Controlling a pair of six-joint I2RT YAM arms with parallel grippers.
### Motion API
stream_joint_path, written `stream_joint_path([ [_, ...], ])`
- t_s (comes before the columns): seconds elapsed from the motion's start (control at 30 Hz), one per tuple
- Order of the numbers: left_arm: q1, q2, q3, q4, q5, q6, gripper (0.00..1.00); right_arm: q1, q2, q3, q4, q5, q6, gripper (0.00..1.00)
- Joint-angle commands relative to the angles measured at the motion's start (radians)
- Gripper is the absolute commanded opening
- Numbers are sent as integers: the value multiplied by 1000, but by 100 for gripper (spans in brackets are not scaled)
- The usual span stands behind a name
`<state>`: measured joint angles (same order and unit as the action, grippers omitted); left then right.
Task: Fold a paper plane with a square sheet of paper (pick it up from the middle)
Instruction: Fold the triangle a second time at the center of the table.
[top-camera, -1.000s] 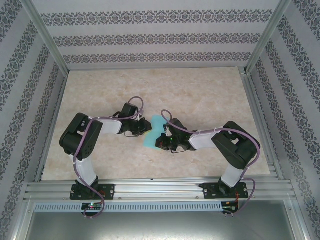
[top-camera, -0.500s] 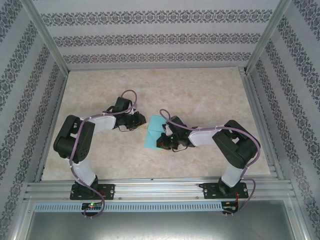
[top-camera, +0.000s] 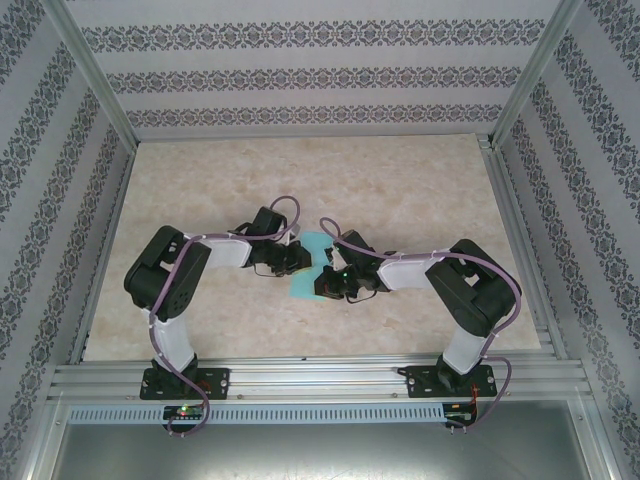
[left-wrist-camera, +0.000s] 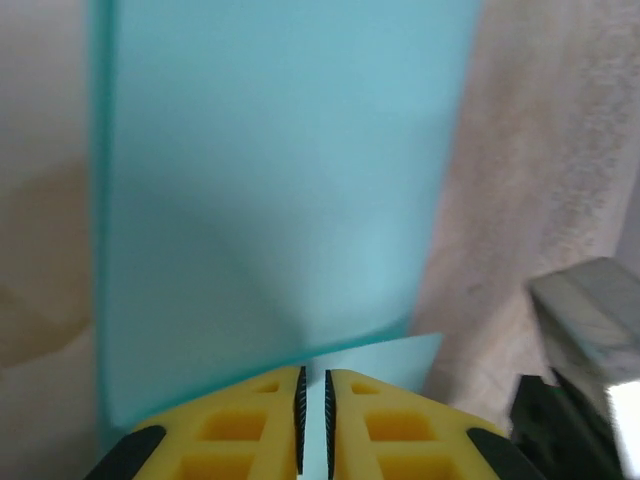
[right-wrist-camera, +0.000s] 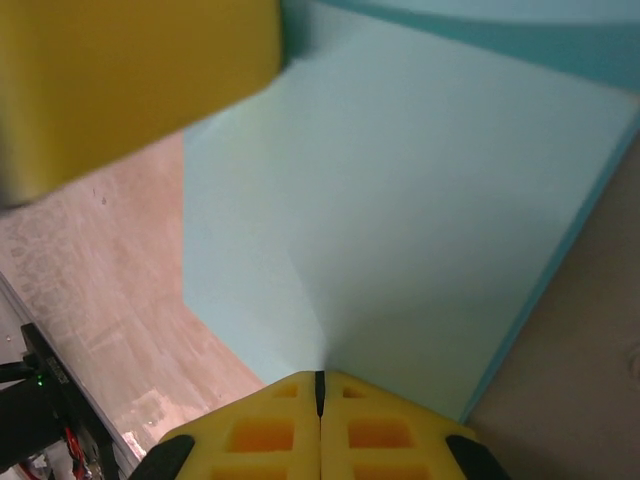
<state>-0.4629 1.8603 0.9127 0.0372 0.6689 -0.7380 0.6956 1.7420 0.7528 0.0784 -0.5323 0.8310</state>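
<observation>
Marble table (top-camera: 400, 180), paper (top-camera: 300, 285), left fingers (left-wrist-camera: 240, 425), right fingers (right-wrist-camera: 390, 435)

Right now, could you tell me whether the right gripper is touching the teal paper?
Touching. The right wrist view shows the right gripper shut on the paper.

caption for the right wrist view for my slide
Right gripper shut on the edge of the teal square sheet of paper, marble table alongside.

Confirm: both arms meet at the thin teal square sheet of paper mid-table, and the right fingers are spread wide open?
One thing is wrong: the right wrist view shows the right gripper shut, its fingers pressed together on the edge of the thin teal square sheet of paper. The rest holds.
</observation>
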Motion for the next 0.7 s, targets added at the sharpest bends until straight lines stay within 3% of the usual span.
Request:
stream_joint_path([
  [0.0,0,17,-9,-15,-60,13,17,-7,-29,-2,-39,15,28,7],
  [0.23,1,20,-35,-12,-67,19,16,10,-40,65,-14,28,83,10],
  [0.67,1,11,-32,-17,-67,17,16,7,132,109,2,64,123,9],
])
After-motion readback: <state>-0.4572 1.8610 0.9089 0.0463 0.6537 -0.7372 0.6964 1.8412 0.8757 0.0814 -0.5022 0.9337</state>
